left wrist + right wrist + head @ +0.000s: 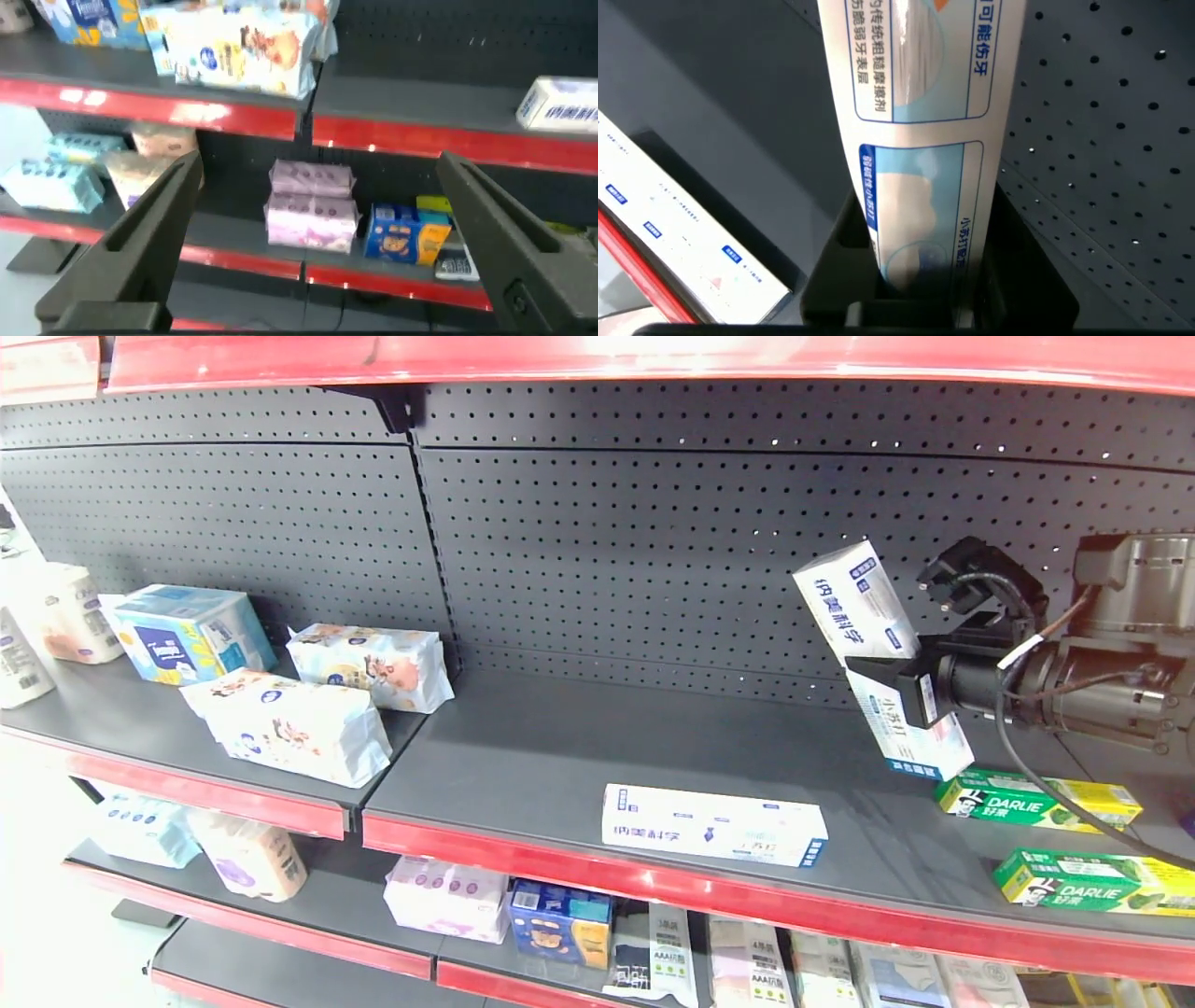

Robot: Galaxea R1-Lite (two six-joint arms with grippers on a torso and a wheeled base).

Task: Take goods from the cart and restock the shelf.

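box (pixel 854 602) is hanging tilted over the shelf (pixel 523 756), right side, not yet set down. right gripper (pixel 896 689) is clamping it mid-length. 1 twin box (pixel 714 824) is already lying near the front edge. left gripper (pixel 318 161) is gaping wide, carrying nothing.

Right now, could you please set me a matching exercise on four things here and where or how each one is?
Things:
1. tilted white box
2. flat white box
3. green boxes
4. left pincer

States:
A. at the shelf's right end
B. open and empty
C. held in the right pincer
D. lying near the shelf's front edge

Pairs: 1-C, 2-D, 3-A, 4-B
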